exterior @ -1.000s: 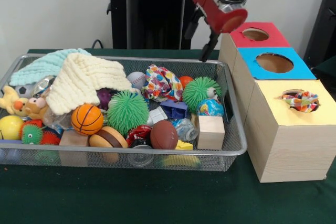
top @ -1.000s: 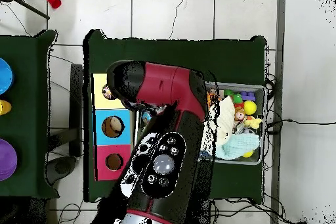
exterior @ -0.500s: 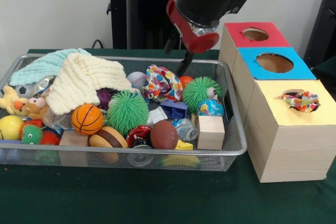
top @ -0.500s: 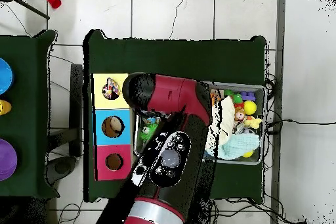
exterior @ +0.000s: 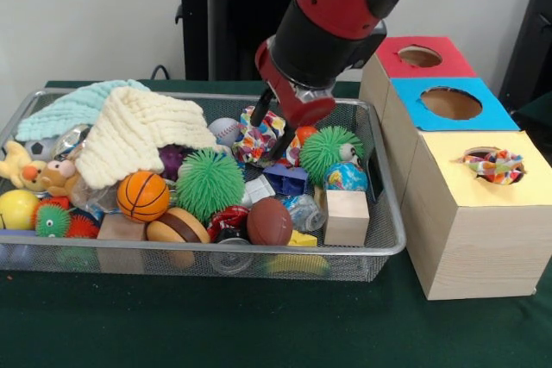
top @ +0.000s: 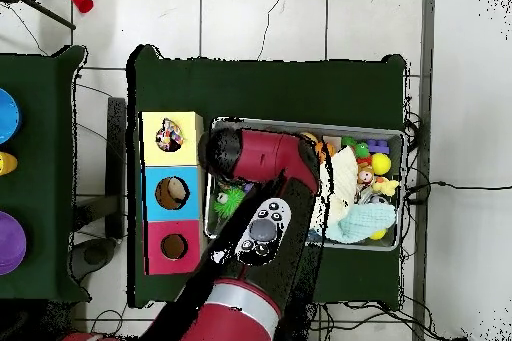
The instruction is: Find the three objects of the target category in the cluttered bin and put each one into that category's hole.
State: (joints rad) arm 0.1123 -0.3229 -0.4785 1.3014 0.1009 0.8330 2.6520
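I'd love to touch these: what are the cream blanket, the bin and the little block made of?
The cream blanket looks like soft knitted yarn, ribbed and matte. The bin seems to be metal wire mesh, silvery with a see-through weave. The block looks like pale unfinished wood, faint grain showing.

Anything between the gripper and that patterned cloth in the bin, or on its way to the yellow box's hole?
Nothing visible separates the gripper from the patterned cloth. Toward the yellow box, the bin's wall must be cleared, and another patterned cloth already partly fills the hole.
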